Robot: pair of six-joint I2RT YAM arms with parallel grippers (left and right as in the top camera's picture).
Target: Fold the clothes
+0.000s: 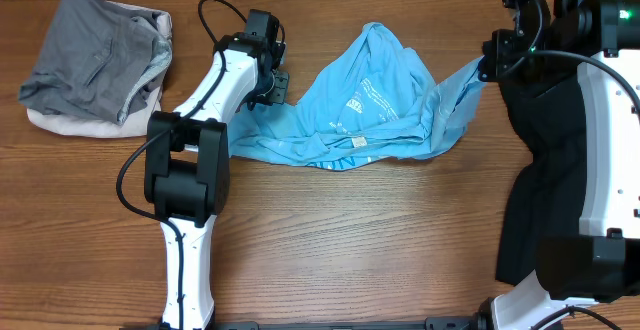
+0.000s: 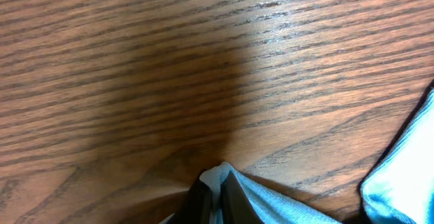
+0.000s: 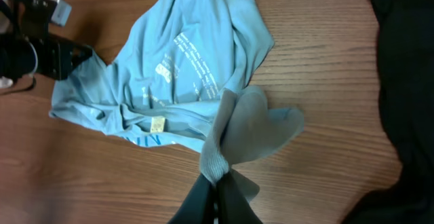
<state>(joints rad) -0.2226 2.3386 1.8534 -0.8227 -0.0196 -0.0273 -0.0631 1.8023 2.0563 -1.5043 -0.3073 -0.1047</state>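
Note:
A light blue T-shirt (image 1: 372,100) with small white prints lies crumpled mid-table, stretched between both arms. My left gripper (image 1: 272,88) is shut on its left edge; the left wrist view shows blue cloth (image 2: 285,203) pinched between the fingers (image 2: 215,190). My right gripper (image 1: 490,68) is shut on its right sleeve and holds it up; the right wrist view shows the bunched sleeve (image 3: 251,129) in the fingers (image 3: 217,180), the shirt body (image 3: 183,68) beyond. A black shirt (image 1: 545,150) lies at the right under the right arm. Grey (image 1: 95,50) and cream (image 1: 70,122) pieces lie far left.
The wood table (image 1: 380,240) spans the view. The left arm's base and links (image 1: 185,170) stand left of centre. The right arm's white body (image 1: 610,150) stands over the black shirt, which also shows in the right wrist view (image 3: 407,81).

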